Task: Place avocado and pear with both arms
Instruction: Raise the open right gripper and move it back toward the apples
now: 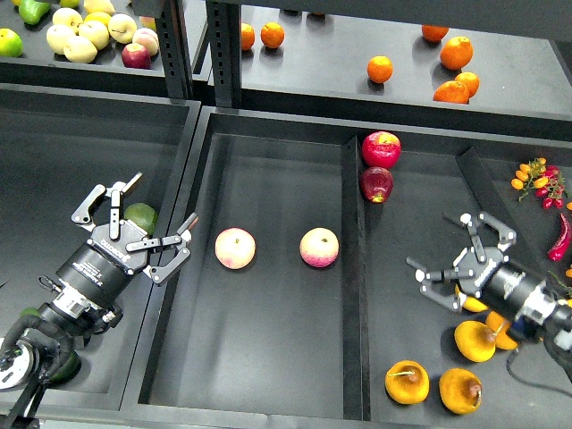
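Left gripper [136, 221] spread wide, holding nothing, hovering just over the avocado [142, 215], dark green, lying in the bin left of the centre tray [268, 357]. Right gripper [465, 259] also spread wide and empty, poised right of the centre tray above a pear [474, 304] largely hidden beneath it. Four more pears clustered nearby: two [475, 340] just below the gripper, two [407, 382] [461, 391] nearer the front edge. Inside the centre tray, two pink-yellow fruits [235, 248] [319, 248] side by side, apart. Two red apples [381, 148] [376, 183] just right of the tray's divider, toward the back.
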Tool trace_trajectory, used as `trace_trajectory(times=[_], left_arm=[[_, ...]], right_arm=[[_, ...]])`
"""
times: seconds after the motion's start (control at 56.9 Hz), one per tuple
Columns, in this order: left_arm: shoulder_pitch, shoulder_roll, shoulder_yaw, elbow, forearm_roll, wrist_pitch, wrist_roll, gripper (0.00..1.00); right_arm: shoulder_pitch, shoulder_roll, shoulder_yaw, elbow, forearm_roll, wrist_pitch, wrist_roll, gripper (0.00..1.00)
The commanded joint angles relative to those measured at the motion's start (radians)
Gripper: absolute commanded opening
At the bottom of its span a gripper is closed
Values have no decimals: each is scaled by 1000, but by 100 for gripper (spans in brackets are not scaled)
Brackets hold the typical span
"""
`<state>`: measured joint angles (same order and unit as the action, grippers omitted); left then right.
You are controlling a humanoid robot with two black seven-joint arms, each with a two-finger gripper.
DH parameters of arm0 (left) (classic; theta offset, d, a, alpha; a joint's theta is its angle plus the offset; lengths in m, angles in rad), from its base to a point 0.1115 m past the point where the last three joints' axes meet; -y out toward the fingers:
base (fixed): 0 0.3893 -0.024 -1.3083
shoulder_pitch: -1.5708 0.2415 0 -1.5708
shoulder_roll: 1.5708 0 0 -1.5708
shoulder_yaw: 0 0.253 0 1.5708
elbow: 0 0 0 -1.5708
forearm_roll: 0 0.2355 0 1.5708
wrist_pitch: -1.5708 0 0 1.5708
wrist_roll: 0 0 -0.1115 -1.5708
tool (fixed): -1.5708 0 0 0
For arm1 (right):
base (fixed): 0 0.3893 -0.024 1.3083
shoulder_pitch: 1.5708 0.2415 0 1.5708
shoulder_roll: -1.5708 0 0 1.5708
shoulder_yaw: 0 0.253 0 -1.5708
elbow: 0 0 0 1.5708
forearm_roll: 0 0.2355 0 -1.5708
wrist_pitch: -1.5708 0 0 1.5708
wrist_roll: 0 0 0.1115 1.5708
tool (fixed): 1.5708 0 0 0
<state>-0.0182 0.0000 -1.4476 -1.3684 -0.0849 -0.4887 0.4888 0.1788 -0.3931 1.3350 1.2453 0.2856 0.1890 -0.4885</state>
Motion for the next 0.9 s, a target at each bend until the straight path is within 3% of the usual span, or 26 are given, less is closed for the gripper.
trace_trajectory(times=[0.0,0.141,0.334,0.528,0.633,0.774,0.879], left_arm=[[1,0,0,2,-1,0,0,99],[1,0,-2,3,1,0,0,99],[3,0,-2,17,-1,0,0,99],[4,0,-2,55,-6,0,0,99],[4,0,4,97,-7,0,0,99],[4,0,29,149,-50,0,0,99],[4,0,46,173,-59,0,0,99]], right_arm=[[83,204,105,-49,-8,-92,0,99],[134,388,194,-135,-74,-95,0,99],[137,393,316,-201,-105,-83,0,99],[122,393,311,-265,-103,18,0,99],[79,393,242,-267,-89,35,0,100],[-30,393,11,-256,-66,164,0,100],[-78,393,-72,-234,-65,196,0,100]])
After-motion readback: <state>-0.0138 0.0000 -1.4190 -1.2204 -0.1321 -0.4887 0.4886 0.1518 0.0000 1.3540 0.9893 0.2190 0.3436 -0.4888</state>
